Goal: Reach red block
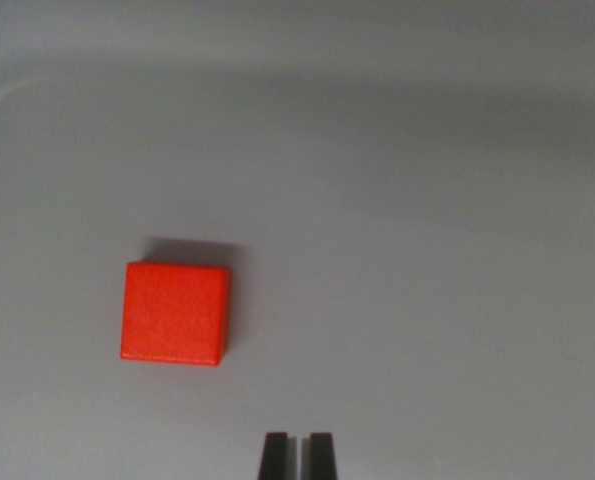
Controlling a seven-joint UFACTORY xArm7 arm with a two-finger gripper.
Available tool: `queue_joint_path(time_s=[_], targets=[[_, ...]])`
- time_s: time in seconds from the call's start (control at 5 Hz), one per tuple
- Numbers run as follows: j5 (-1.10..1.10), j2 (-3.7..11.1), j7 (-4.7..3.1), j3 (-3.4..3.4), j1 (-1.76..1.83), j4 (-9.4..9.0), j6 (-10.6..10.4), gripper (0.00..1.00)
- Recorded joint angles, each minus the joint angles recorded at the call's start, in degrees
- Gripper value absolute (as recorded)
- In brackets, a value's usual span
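In the wrist view, 1 small red cube-shaped block (174,312) sat flat on a plain grey tabletop (427,250). It lay a little left of the middle of the picture, with a soft shadow behind it. There was nothing else on the grey top.

At the bottom edge, the 2 dark tips of the black gripper (298,455) poked into view. They stood close side by side with only a thin slit between them, and nothing was held there. They looked nearly together, but so little of them showed that it was hard to be sure.

The block was up and toward the wrist view's left of the tips, near them but not touching. So the gripper would likely have to slide that way to get over the block.

The block looked almost square from above, so it had no real long side. Its edges sat nearly straight with the picture edges.
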Motion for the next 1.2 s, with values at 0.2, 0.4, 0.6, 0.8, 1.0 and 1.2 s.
queue_joint_path(time_s=[0.2,0.4,0.6,0.8,1.0,1.2], targets=[[0.00,0.00,0.00,0.00,0.00,0.00,0.00,0.00],[-0.11,1.92,-0.16,0.37,0.46,-0.44,-2.55,0.00],[-0.11,1.92,-0.16,0.37,0.46,-0.44,-2.55,0.00],[-0.21,3.75,-0.32,0.71,0.90,-0.86,-4.98,0.00],[-0.21,3.75,-0.32,0.71,0.90,-0.86,-4.98,0.00],[-0.31,5.47,-0.47,1.04,1.31,-1.25,-7.24,0.00]])
